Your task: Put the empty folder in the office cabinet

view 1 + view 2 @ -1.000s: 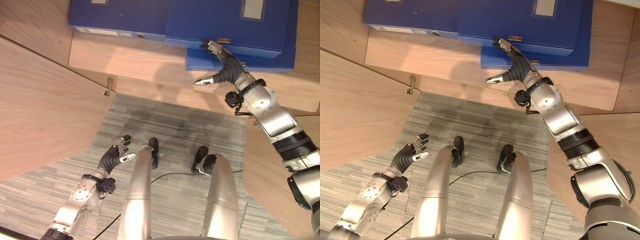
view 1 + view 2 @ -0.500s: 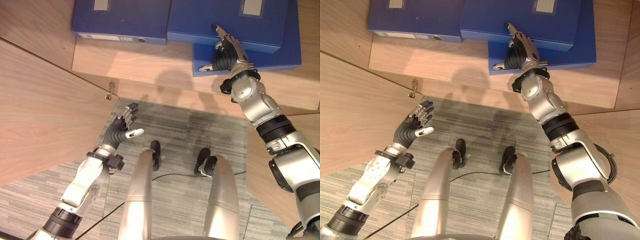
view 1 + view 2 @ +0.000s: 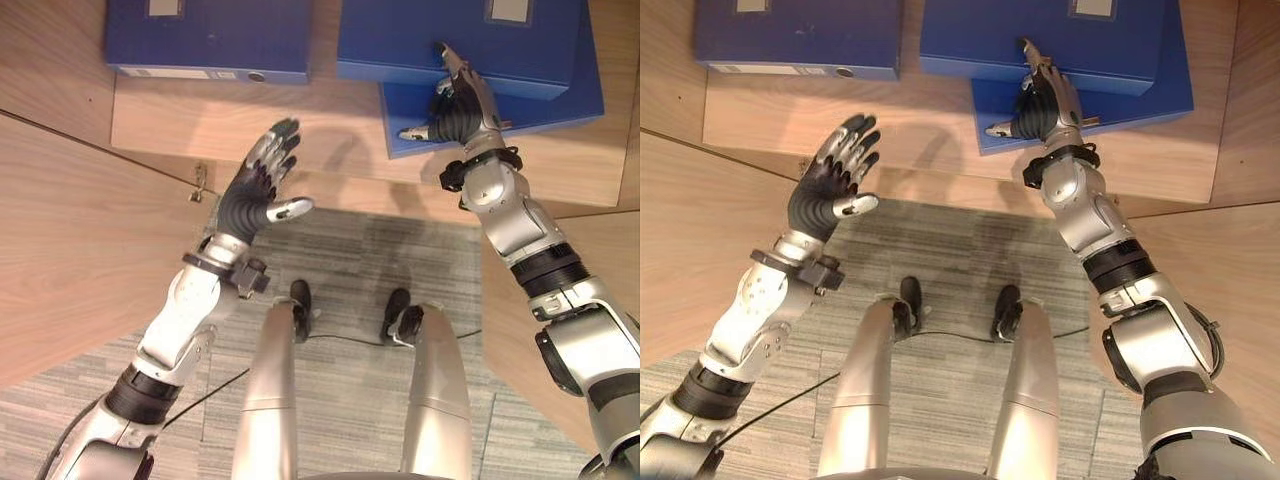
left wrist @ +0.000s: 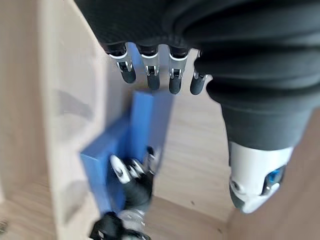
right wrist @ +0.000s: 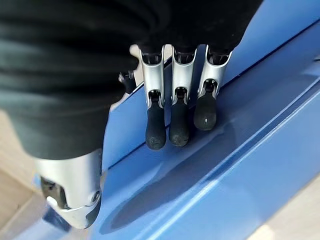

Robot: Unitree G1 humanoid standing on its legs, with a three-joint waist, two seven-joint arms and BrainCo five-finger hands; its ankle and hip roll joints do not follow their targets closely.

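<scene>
Folder point(image 3: 480, 120) flat on cabinet shelf point(image 3: 330, 130), long axis across shelf, partly under 2nd folder point(image 3: 455, 45). R hand point(image 3: 462, 100) on it, fingers straight, pressing. L hand point(image 3: 255, 195) open wide, well left, farther off.

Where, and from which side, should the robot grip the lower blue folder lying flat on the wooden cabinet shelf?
Probably its exposed near edge, approached from the front: the lower blue folder lies flat beneath another blue folder, projecting toward the robot. The right hand rests there.
</scene>
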